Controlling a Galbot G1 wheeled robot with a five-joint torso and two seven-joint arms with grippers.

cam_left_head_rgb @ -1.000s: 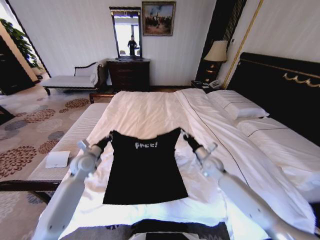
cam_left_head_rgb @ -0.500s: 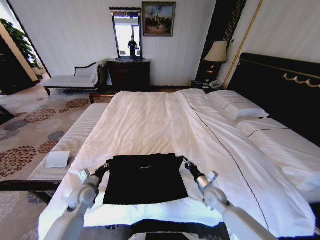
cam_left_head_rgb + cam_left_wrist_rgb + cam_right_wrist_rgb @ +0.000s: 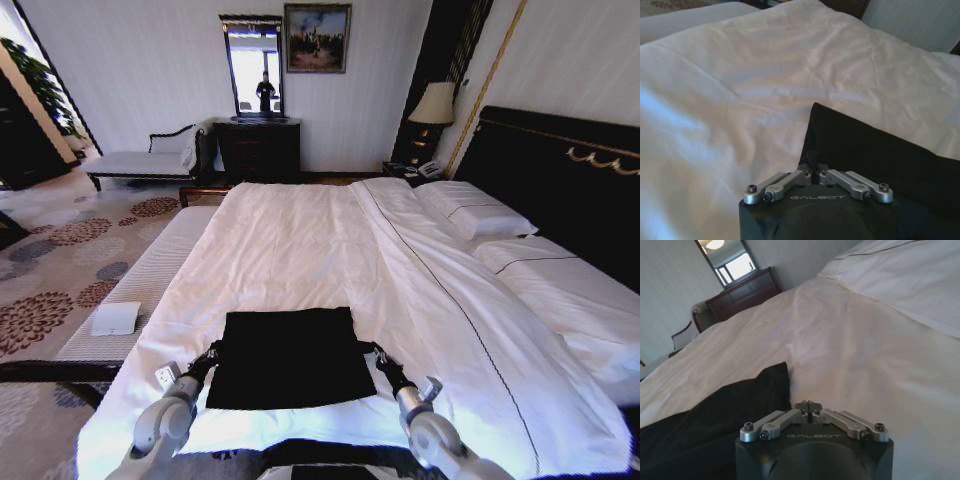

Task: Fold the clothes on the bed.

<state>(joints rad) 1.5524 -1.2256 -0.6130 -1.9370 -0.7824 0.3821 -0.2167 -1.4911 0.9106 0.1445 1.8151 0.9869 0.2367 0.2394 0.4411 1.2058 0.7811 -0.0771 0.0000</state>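
Both grippers have drawn back toward 6 o'clock, laying the black shirt [image 3: 290, 356] folded in half on the bed [image 3: 300, 240]. Left gripper [image 3: 207, 358] and right gripper [image 3: 372, 357] flank it, fingers pressed together. Further folds likely remain.

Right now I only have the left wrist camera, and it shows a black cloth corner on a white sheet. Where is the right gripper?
Observer: In the head view, the right gripper sits at the right edge of the black garment, opposite the left gripper.
Operator: Is it holding the cloth?
Observer: Its wrist view shows the fingers shut over bare sheet beside the garment's corner, with a bit of its edge between them.
Operator: How does the garment lie?
Observer: It lies as a flat, roughly rectangular fold near the edge of the bed closest to the robot, far from the pillows.
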